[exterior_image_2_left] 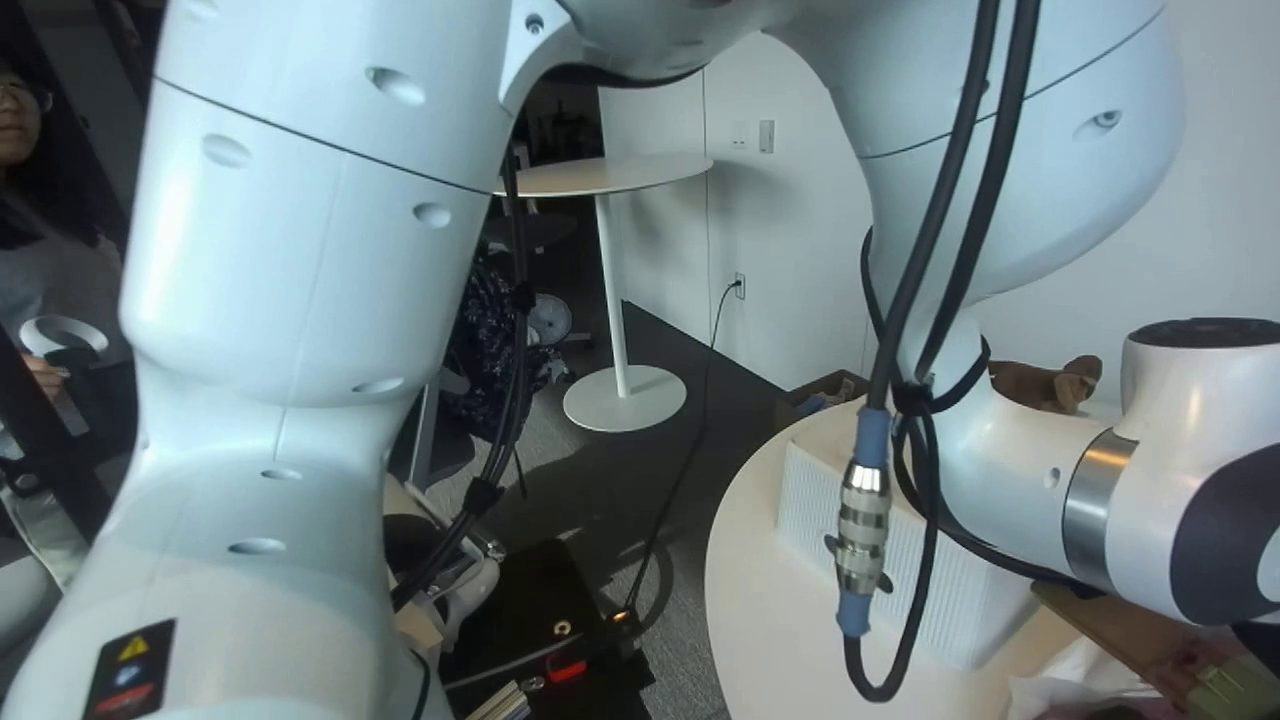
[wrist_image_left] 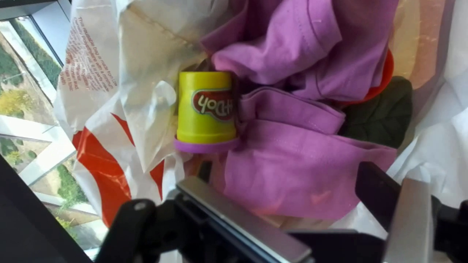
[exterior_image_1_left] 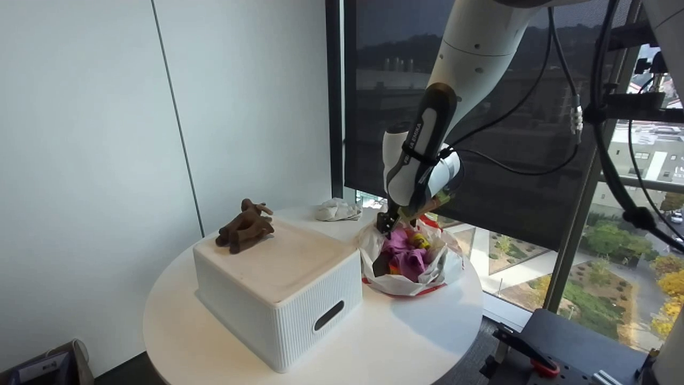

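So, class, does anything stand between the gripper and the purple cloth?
Nothing visible does. In the wrist view, the gripper is open, with the cloth showing in its gap. The can is beside the cloth, and the bag surrounds both without covering the cloth there.

Daylight through window (exterior_image_1_left: pixel 636 262); soft shadow on tabletop (exterior_image_1_left: pixel 427 323); wrist view: pincer (wrist_image_left: pixel 289 179) slightly blurred.

Gripper (wrist_image_left: pixel 287 174) downward, jaws wide apart
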`<state>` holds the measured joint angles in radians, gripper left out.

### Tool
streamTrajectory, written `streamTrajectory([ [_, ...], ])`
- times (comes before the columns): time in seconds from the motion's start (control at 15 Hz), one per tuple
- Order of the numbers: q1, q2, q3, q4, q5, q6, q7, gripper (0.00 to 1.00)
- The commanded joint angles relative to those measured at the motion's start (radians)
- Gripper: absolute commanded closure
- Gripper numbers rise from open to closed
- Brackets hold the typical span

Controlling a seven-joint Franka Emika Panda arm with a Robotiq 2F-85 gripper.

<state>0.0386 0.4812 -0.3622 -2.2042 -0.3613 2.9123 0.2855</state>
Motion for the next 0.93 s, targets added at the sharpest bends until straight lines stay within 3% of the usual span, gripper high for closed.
streamTrajectory([
  [0.0,0.108,-0.145,-0.067,-0.072,-0.05,-0.098,-0.015,0.0],
  [0.07,0.124,-0.182,-0.066,-0.085,-0.068,-0.133,-0.01,0.0],
  [0.33,0.046,-0.358,0.143,-0.16,0.06,-0.101,-0.127,0.0],
  [0.6,0.042,-0.361,0.312,-0.109,0.252,-0.051,-0.224,0.0],
  [0.87,0.055,-0.252,0.424,0.033,0.383,-0.087,-0.309,0.0],
])
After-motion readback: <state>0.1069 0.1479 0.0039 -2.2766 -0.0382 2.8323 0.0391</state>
